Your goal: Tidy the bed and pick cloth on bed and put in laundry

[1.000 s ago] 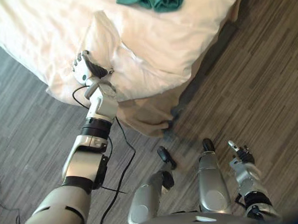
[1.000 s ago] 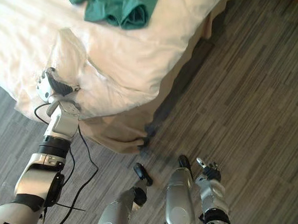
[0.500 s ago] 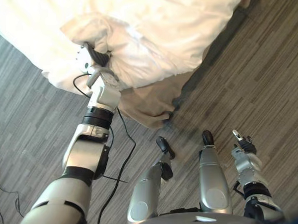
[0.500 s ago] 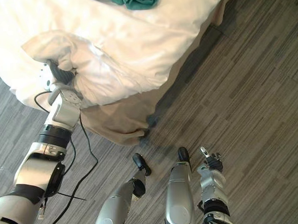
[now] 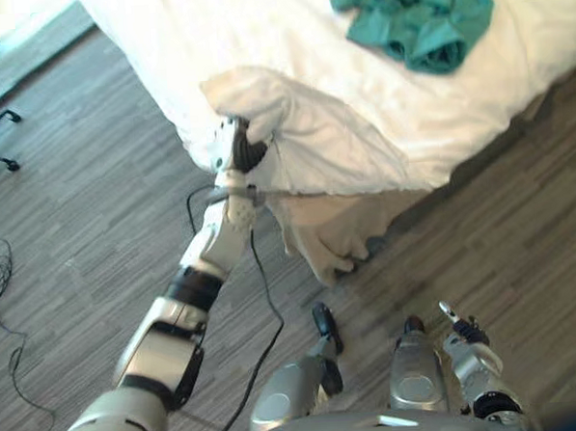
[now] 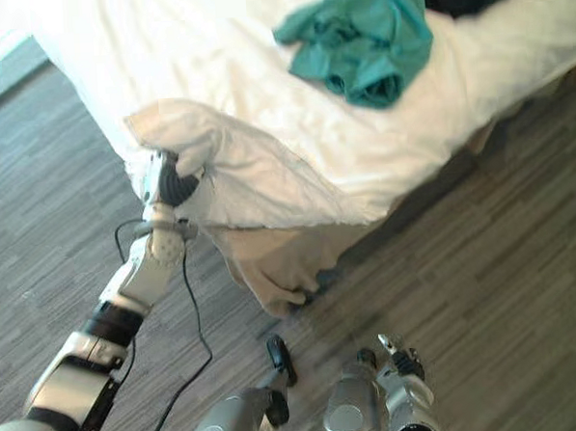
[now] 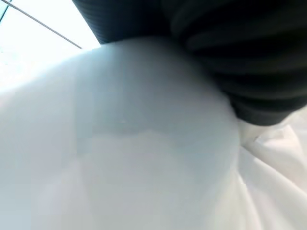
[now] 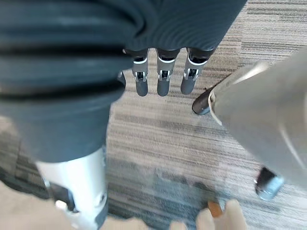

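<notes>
The fingers of my left hand [image 5: 236, 153] were curled tight round a bunched corner of the white duvet [image 5: 312, 127], which was held up off the mattress edge, I judged so that it could be pulled straight. The green cloth [image 5: 423, 20] lay further up the bed [image 6: 163, 48], well apart from that hand. My right hand [image 8: 163, 81] hung low over the floor [image 5: 77, 236], fingers straight and empty.

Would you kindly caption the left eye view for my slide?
The robot's left hand grips the duvet corner; green cloth lies on the bed.
</notes>
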`<state>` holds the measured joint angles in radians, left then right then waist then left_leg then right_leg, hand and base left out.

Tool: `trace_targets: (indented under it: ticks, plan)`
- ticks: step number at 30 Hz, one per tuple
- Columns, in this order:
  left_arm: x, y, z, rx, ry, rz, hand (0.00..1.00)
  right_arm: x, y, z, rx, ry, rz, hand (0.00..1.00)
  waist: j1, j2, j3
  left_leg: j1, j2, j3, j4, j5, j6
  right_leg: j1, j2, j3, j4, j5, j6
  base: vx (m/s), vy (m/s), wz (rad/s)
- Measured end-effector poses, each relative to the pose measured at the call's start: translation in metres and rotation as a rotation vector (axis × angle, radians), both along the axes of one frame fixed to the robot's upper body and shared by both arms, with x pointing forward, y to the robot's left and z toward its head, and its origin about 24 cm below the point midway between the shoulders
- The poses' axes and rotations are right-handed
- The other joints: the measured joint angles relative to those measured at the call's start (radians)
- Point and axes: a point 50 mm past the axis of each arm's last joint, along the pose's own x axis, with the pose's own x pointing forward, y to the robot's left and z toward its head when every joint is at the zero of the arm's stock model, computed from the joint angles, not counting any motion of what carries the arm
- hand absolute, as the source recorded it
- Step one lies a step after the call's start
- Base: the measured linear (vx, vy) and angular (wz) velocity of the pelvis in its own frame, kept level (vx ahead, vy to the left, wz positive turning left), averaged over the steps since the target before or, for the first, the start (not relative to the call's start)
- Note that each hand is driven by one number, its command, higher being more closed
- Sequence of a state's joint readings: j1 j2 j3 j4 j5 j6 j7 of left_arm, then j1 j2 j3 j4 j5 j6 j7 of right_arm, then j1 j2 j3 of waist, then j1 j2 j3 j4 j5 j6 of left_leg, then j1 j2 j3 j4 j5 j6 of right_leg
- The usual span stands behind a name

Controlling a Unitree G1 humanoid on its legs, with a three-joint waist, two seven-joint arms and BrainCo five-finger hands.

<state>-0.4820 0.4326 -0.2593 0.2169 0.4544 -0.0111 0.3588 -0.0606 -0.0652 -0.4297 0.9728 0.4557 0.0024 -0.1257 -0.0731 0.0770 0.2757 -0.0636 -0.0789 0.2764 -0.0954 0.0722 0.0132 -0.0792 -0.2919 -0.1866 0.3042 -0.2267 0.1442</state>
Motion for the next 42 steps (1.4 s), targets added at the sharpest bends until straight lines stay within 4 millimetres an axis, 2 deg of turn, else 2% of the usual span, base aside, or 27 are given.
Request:
trace_targets:
  ticks: [4, 6, 7, 8, 10, 12, 17, 20, 22, 24, 26, 29, 32, 33, 35, 38, 40, 42]
  plan:
    - [-0.029, 0.021, -0.004, -0.004, 0.034, -0.099, 1.00, -0.011, 0.006, -0.008, 0.043, 0.065, 0.026, 0.00, 0.037, 0.000, -0.047, 0.043, 0.035, -0.059, 0.000, 0.000, 0.000, 0.116, 0.052, -0.045, -0.107, 0.053, -0.027, 0.11, -0.097, 0.28]
    - [-0.042, 0.029, -0.012, -0.029, 0.085, -0.142, 1.00, -0.015, 0.006, -0.010, 0.059, 0.074, 0.033, 0.00, 0.047, -0.006, -0.067, 0.057, 0.049, -0.086, 0.000, -0.001, -0.002, 0.158, 0.074, -0.054, -0.140, 0.068, -0.041, 0.07, -0.096, 0.32]
    - [-0.049, 0.034, -0.018, -0.059, 0.132, -0.177, 1.00, -0.019, 0.007, -0.011, 0.068, 0.075, 0.038, 0.00, 0.064, -0.016, -0.077, 0.068, 0.056, -0.099, 0.000, -0.005, -0.007, 0.179, 0.083, -0.055, -0.155, 0.070, -0.042, 0.04, -0.082, 0.22]
    - [-0.058, 0.040, -0.027, -0.105, 0.193, -0.211, 0.00, -0.020, 0.008, -0.012, 0.077, 0.074, 0.044, 0.00, 0.076, -0.029, -0.084, 0.082, 0.060, -0.114, 0.000, -0.005, -0.008, 0.206, 0.092, -0.068, -0.172, 0.070, -0.042, 0.03, -0.106, 0.22]
    - [-0.065, 0.042, -0.035, -0.170, 0.248, -0.257, 0.00, -0.022, 0.007, -0.013, 0.081, 0.071, 0.048, 0.00, 0.079, -0.036, -0.091, 0.087, 0.064, -0.130, 0.000, -0.005, -0.008, 0.225, 0.099, -0.082, -0.184, 0.072, -0.045, 0.00, -0.082, 0.18]
    - [-0.081, 0.046, -0.048, -0.291, 0.345, -0.344, 0.00, -0.025, 0.004, -0.013, 0.093, 0.070, 0.061, 0.00, 0.094, -0.041, -0.097, 0.090, 0.073, -0.151, 0.000, -0.003, -0.010, 0.238, 0.112, -0.088, -0.198, 0.075, -0.050, -0.03, -0.059, 0.13]
    - [-0.107, 0.043, -0.080, -0.414, 0.512, -0.424, 0.00, -0.040, 0.001, -0.017, 0.125, 0.093, 0.076, 0.00, 0.110, -0.038, -0.103, 0.100, 0.078, -0.178, -0.002, 0.003, -0.017, 0.253, 0.122, -0.095, -0.209, 0.077, -0.053, -0.07, -0.027, 0.05]
    - [-0.120, 0.052, -0.091, -0.543, 0.543, -0.422, 0.00, -0.051, 0.002, -0.020, 0.152, 0.112, 0.083, 0.00, 0.128, -0.038, -0.104, 0.100, 0.075, -0.184, -0.008, 0.011, -0.017, 0.262, 0.123, -0.099, -0.226, 0.074, -0.057, -0.10, -0.014, 0.03]
    - [-0.129, 0.057, -0.108, -0.631, 0.605, -0.405, 0.00, -0.056, 0.003, -0.021, 0.161, 0.117, 0.095, 0.00, 0.137, -0.037, -0.107, 0.097, 0.069, -0.205, -0.009, 0.018, -0.017, 0.268, 0.123, -0.100, -0.232, 0.058, -0.077, -0.11, -0.019, 0.17]
    - [-0.141, 0.056, -0.130, -0.698, 0.704, -0.393, 0.00, -0.062, 0.004, -0.022, 0.171, 0.125, 0.100, 0.00, 0.140, -0.050, -0.113, 0.094, 0.054, -0.225, -0.010, 0.025, -0.020, 0.280, 0.114, -0.102, -0.237, 0.019, -0.066, -0.12, -0.045, 0.32]
    - [-0.166, 0.049, -0.172, -0.810, 0.862, -0.314, 0.00, -0.074, 0.005, -0.025, 0.181, 0.149, 0.097, 0.00, 0.141, -0.064, -0.125, 0.095, 0.048, -0.258, -0.010, 0.032, -0.028, 0.291, 0.118, -0.127, -0.231, 0.006, -0.067, -0.09, -0.049, 0.37]
    - [-0.201, 0.044, -0.214, -0.899, 1.024, -0.171, 0.00, -0.079, 0.007, -0.026, 0.189, 0.149, 0.098, 0.00, 0.149, -0.073, -0.139, 0.094, 0.049, -0.272, -0.010, 0.036, -0.032, 0.298, 0.119, -0.133, -0.230, -0.003, -0.057, -0.04, -0.042, 0.16]
    - [-0.253, 0.044, -0.266, -0.869, 1.272, 0.134, 0.00, -0.081, 0.012, -0.027, 0.200, 0.127, 0.101, 0.00, 0.147, -0.083, -0.140, 0.092, 0.047, -0.275, -0.010, 0.037, -0.032, 0.298, 0.122, -0.133, -0.231, -0.002, -0.054, -0.01, -0.039, 0.04]
    - [-0.264, 0.045, -0.273, -0.868, 1.309, 0.201, 0.00, -0.082, 0.013, -0.028, 0.204, 0.127, 0.094, 0.00, 0.146, -0.086, -0.141, 0.092, 0.045, -0.275, -0.010, 0.036, -0.031, 0.298, 0.122, -0.133, -0.231, 0.000, -0.052, 0.03, -0.037, 0.02]
    - [-0.289, 0.057, -0.289, -0.856, 1.341, 0.455, 0.00, -0.089, 0.023, -0.031, 0.232, 0.124, 0.042, 0.00, 0.147, -0.107, -0.141, 0.095, 0.044, -0.273, -0.009, 0.040, -0.026, 0.304, 0.120, -0.131, -0.235, 0.009, -0.045, 0.05, -0.043, 0.00]
    - [-0.313, 0.064, -0.296, -0.832, 1.379, 0.627, 0.00, -0.092, 0.032, -0.033, 0.252, 0.120, -0.003, 0.00, 0.146, -0.126, -0.131, 0.121, 0.044, -0.253, -0.009, 0.030, -0.027, 0.324, 0.118, -0.110, -0.235, 0.013, -0.042, 0.05, -0.035, -0.14]
    - [-0.322, 0.063, -0.299, -0.852, 1.391, 0.704, 0.00, -0.094, 0.033, -0.034, 0.248, 0.128, -0.010, 0.00, 0.142, -0.126, -0.130, 0.135, 0.046, -0.241, -0.010, 0.024, -0.027, 0.333, 0.116, -0.093, -0.234, 0.013, -0.042, 0.02, -0.029, -0.17]
    - [-0.320, 0.061, -0.300, -0.848, 1.381, 0.742, 0.00, -0.094, 0.030, -0.033, 0.233, 0.112, -0.046, 0.00, 0.140, -0.122, -0.128, 0.143, 0.052, -0.230, -0.010, 0.011, -0.031, 0.336, 0.117, -0.086, -0.232, 0.014, -0.041, -0.03, -0.037, -0.15]
